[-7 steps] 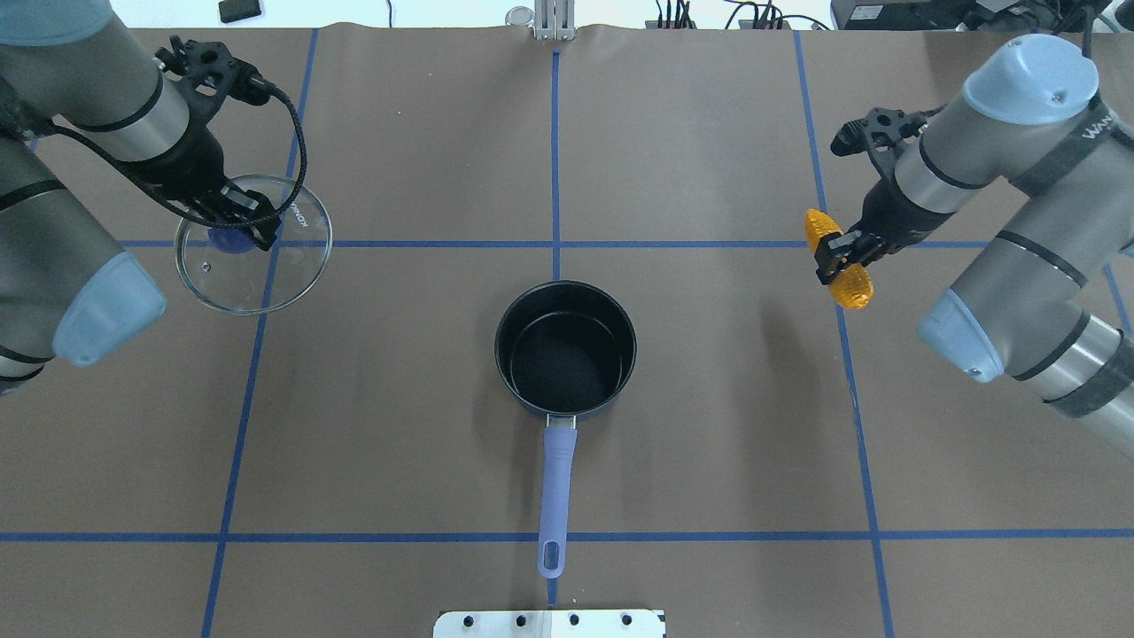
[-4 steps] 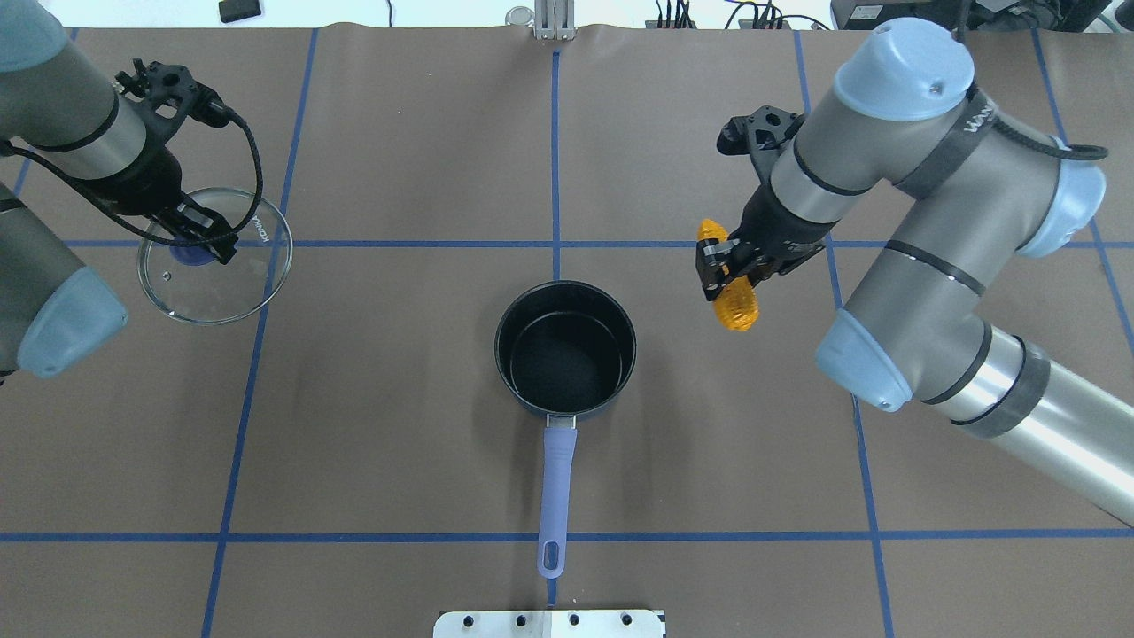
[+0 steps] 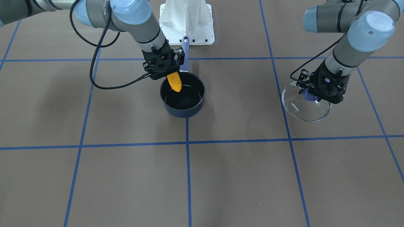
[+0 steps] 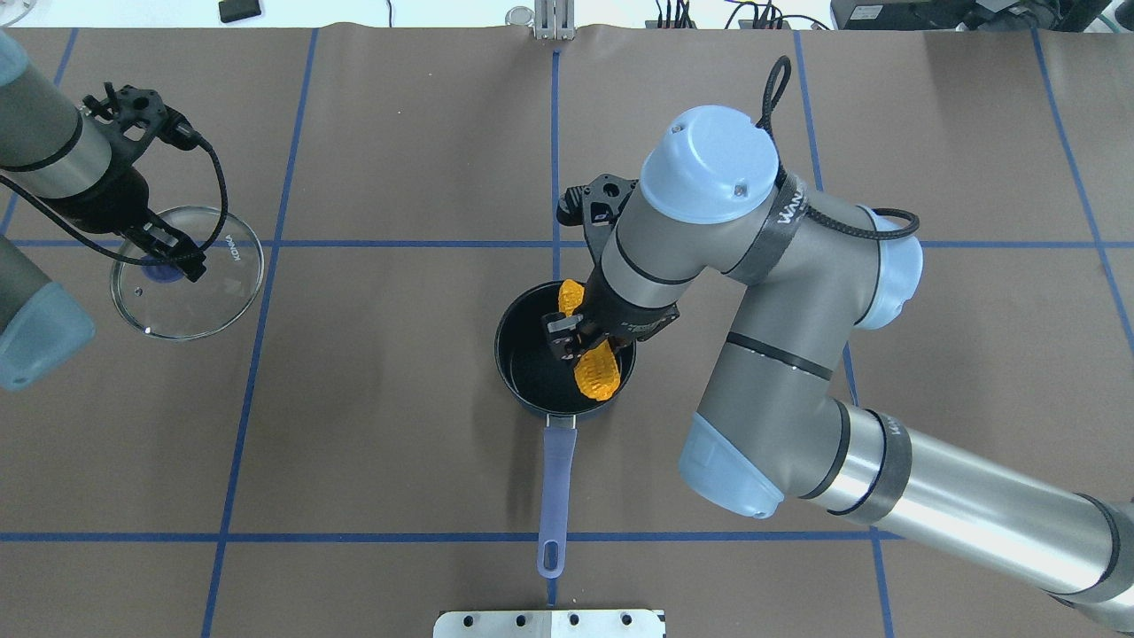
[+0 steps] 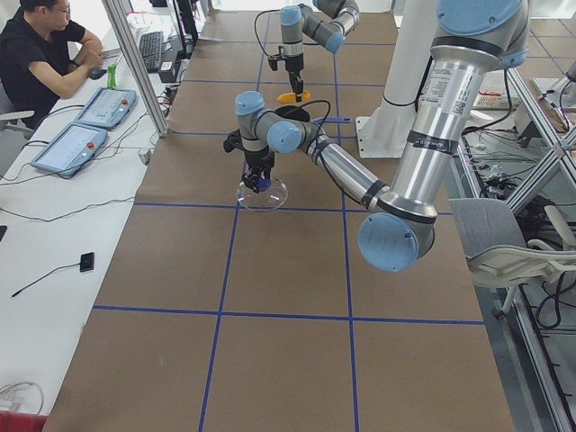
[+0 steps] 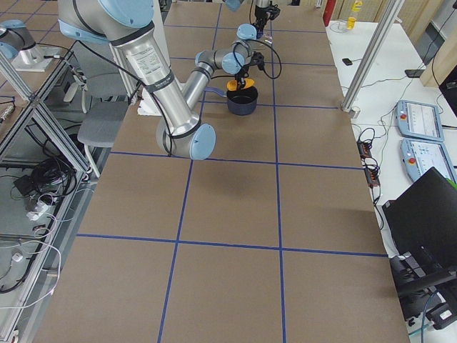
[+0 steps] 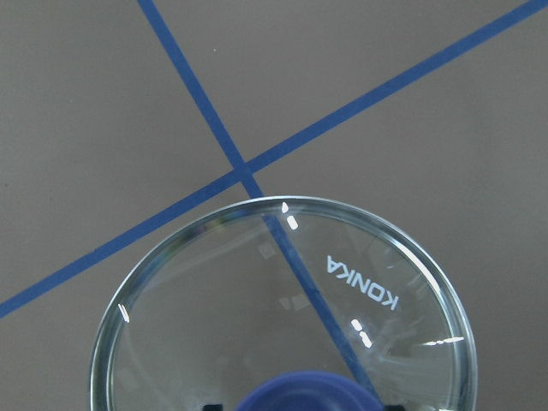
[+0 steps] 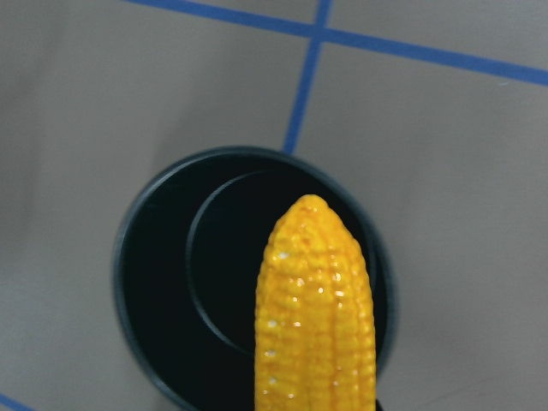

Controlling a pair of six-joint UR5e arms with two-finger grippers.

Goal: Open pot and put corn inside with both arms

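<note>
Overhead exterior view: the pot (image 4: 524,365) sits open in the middle of the frame, its long purple-blue handle (image 4: 557,470) pointing down. So the opening part is done. The glass lid (image 4: 208,297) is far off at the left edge, and the left claw (image 4: 168,257) is closed on its blue knob (image 4: 158,272). The right claw (image 4: 570,339) grips the corn (image 4: 598,374) around its middle, right over the pot's mouth. Dropping it in is what is left, I think. The corn is bumpy, shiny and pointy. The pot is round, black and smooth inside. The tabletop (image 4: 399,443) is flat and brown.
</note>
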